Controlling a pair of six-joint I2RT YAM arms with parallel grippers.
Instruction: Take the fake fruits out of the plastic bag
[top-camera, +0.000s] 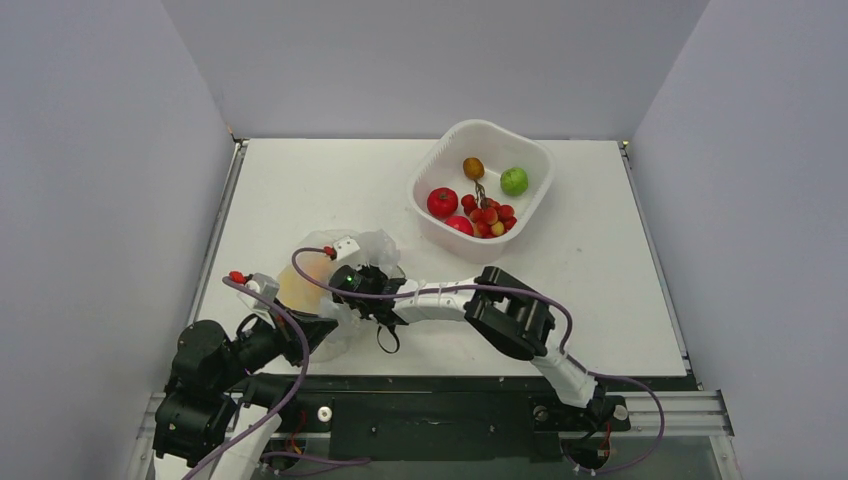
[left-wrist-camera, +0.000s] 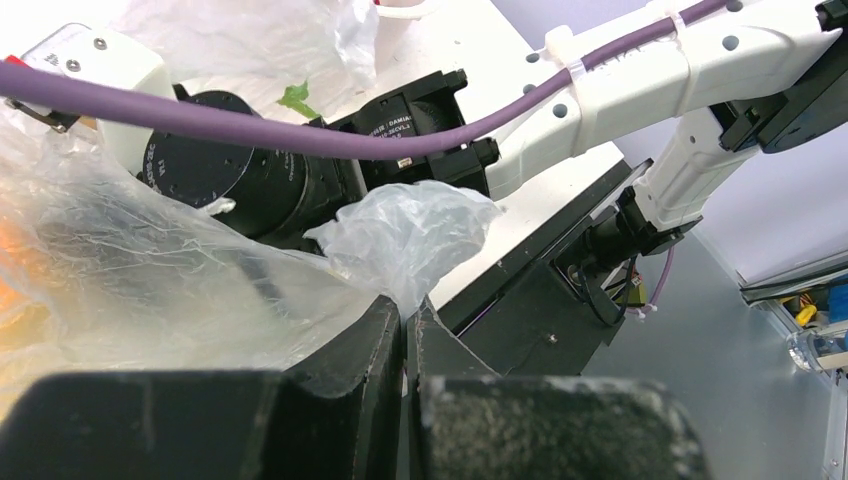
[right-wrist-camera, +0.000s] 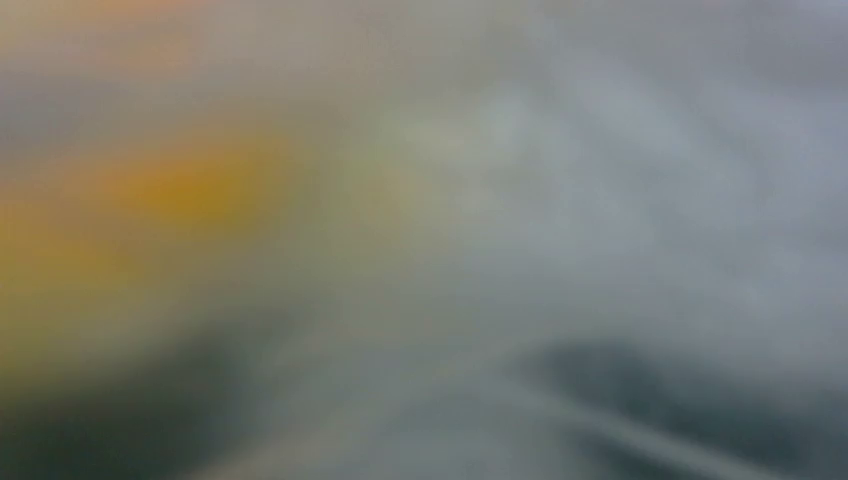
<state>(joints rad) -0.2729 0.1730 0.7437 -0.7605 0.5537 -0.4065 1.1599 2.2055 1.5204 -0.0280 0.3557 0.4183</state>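
Note:
The plastic bag (top-camera: 372, 250) lies crumpled at the front left of the table, with the orange-yellow mango-like fruit (top-camera: 303, 283) showing dimly through it. My left gripper (top-camera: 325, 326) is shut on the bag's near edge, and the film (left-wrist-camera: 400, 235) is pinched between its jaws (left-wrist-camera: 408, 315). My right gripper (top-camera: 350, 282) reaches into the bag from the right, and its fingers are hidden by the film. The right wrist view is all blur, with an orange patch (right-wrist-camera: 190, 185) at the left. A red round fruit (top-camera: 442, 202) and the red grapes (top-camera: 488, 215) lie in the white tub (top-camera: 532, 160).
The tub stands at the back right and also holds a green apple (top-camera: 514, 181), a small brown oval fruit (top-camera: 473, 167) and another red fruit (top-camera: 459, 225). The right arm's forearm (top-camera: 440, 297) stretches across the table's front. Grey walls enclose three sides.

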